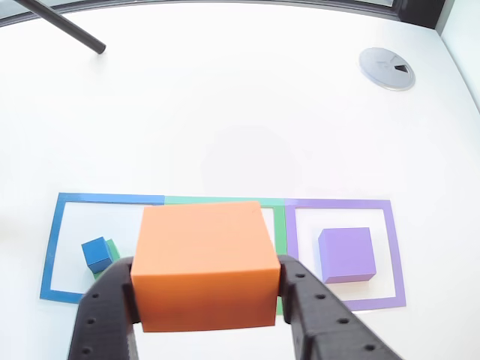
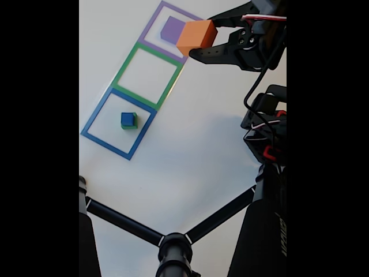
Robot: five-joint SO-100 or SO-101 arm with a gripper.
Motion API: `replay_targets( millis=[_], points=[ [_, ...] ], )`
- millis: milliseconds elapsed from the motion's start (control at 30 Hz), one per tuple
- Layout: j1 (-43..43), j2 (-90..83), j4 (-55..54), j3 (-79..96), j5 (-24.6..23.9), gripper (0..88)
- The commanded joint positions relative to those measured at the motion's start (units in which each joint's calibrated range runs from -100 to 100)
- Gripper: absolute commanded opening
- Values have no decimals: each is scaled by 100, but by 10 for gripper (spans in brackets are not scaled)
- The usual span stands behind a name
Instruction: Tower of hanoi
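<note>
The large orange cube (image 1: 204, 264) is gripped by the black claw (image 1: 206, 300) above the white desk (image 1: 225, 112); the green frame (image 2: 147, 75) is largely hidden in the other view, but seen whole in the fixed view.

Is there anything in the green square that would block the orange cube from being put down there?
Nothing visible. The gripper holds the orange cube in the air, and the green square is bare. The purple cube and the blue cube sit in their own squares.

Four cubes (image 2: 196, 36), three square outlines (image 2: 119, 123)
</note>
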Motion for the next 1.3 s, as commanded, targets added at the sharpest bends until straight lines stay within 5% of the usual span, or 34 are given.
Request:
replay_targets(
  millis=[0, 467, 833, 1267],
  points=[
    [-19, 40, -994, 931, 0, 107],
    [-38, 363, -7051, 5922, 0, 109],
    [-48, 2987, -12419, 7922, 0, 110],
    [-38, 6451, -15796, 7831, 0, 109]
  ],
)
